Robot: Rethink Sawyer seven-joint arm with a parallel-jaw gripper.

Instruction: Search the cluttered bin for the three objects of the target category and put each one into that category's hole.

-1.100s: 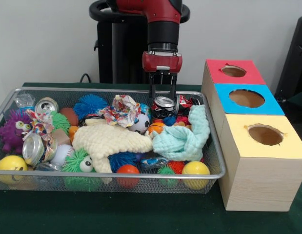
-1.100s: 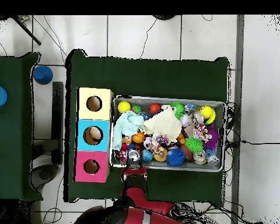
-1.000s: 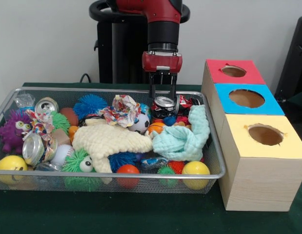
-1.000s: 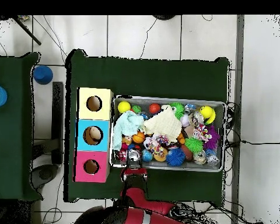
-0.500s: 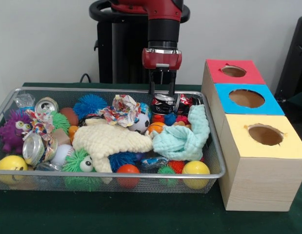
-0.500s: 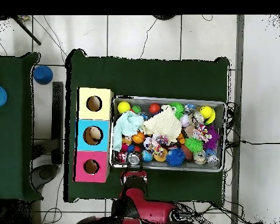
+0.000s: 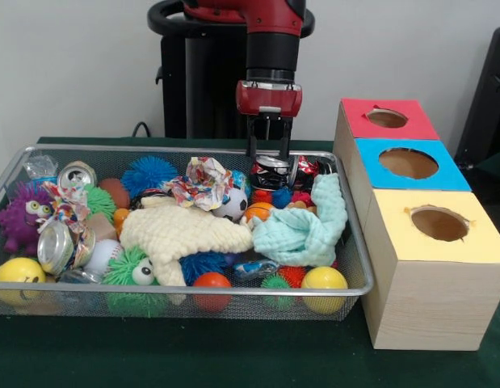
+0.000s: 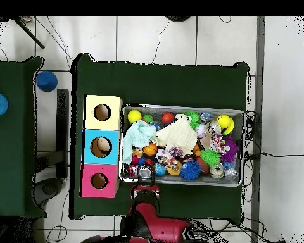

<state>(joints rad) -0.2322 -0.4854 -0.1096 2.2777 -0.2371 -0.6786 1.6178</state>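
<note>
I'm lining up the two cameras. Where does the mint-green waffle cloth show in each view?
Front view: the mint-green waffle cloth lies at the wire basket's right end, next to the blue box.
Overhead view: the cloth lies at the basket's left end, again beside the blue box.
Shared landmark: the blue box.
</note>
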